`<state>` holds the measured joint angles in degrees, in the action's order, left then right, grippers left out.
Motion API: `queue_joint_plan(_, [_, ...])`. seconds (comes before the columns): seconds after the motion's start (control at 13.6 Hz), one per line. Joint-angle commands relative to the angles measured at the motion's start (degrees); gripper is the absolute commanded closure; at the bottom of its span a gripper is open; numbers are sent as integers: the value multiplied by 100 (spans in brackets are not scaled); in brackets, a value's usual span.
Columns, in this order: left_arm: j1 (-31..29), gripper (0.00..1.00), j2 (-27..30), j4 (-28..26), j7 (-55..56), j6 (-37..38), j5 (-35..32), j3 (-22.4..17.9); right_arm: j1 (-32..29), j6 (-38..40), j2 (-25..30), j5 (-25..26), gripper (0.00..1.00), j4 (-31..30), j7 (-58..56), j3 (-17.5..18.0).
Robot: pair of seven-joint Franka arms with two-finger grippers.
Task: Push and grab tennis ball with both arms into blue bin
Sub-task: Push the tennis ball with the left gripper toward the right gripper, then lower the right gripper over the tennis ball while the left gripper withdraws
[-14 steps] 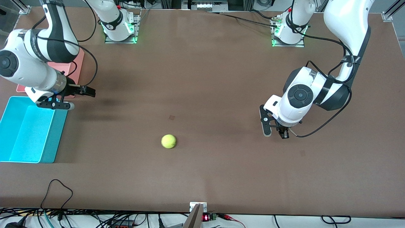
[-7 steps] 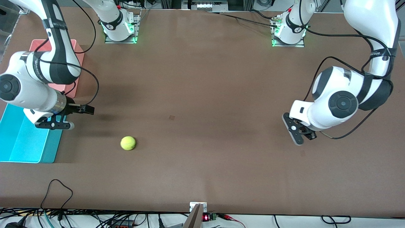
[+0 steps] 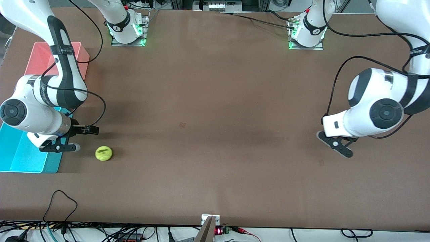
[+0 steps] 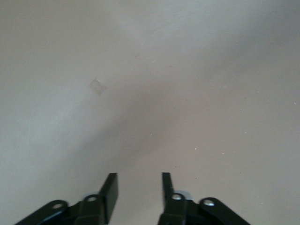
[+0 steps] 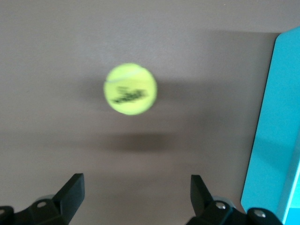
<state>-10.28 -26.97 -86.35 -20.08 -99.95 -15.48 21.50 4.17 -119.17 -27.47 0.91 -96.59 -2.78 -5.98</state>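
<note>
The tennis ball (image 3: pixel 103 153) lies on the brown table a short way from the blue bin (image 3: pixel 20 158), toward the left arm's end of it. My right gripper (image 3: pixel 80 138) is wide open and empty, high over the table beside the bin's wall. In the right wrist view the ball (image 5: pixel 130 89) sits ahead of the open right gripper (image 5: pixel 136 183), apart from it, with the bin's wall (image 5: pixel 276 136) to one side. My left gripper (image 3: pixel 339 148) is over bare table at the left arm's end. The left wrist view shows it (image 4: pixel 138 180) open and empty.
A pink tub (image 3: pixel 38 55) stands beside the blue bin, farther from the front camera, partly covered by the right arm. A small dark mark (image 3: pixel 182 124) is on the table's middle. A black cable loop (image 3: pixel 63 198) lies near the table's front edge.
The ball has rolled from the table's middle toward the blue bin. My right gripper has come down alongside the bin. My left arm has drawn back toward its own end of the table.
</note>
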Motion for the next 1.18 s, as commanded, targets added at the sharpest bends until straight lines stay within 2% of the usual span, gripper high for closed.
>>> queue_joint_plan(0.0, [-98, 0, 131, 153, 634, 467, 81, 65, -188, -289, -372, 50, 0, 281, -345, 35])
queue_joint_plan(0.15, [-80, 0, 166, 232, 926, 748, 81, 91, -373, -632, -609, 50, 0, 412, -784, 35])
queue_joint_plan(0.37, [-62, 0, 175, 548, 1190, 1328, 89, 74, -584, -713, -996, 41, 0, 869, -1198, 35])
queue_joint_plan(0.96, [-115, 0, 192, 593, 1217, 1347, 98, 47, -813, -1213, -1471, 50, 0, 1160, -1674, 0])
queue_joint_plan(1.1, [-133, 0, 140, 890, 1208, 1329, 37, 30, -813, -1231, -1480, 50, 0, 1160, -1674, 0])
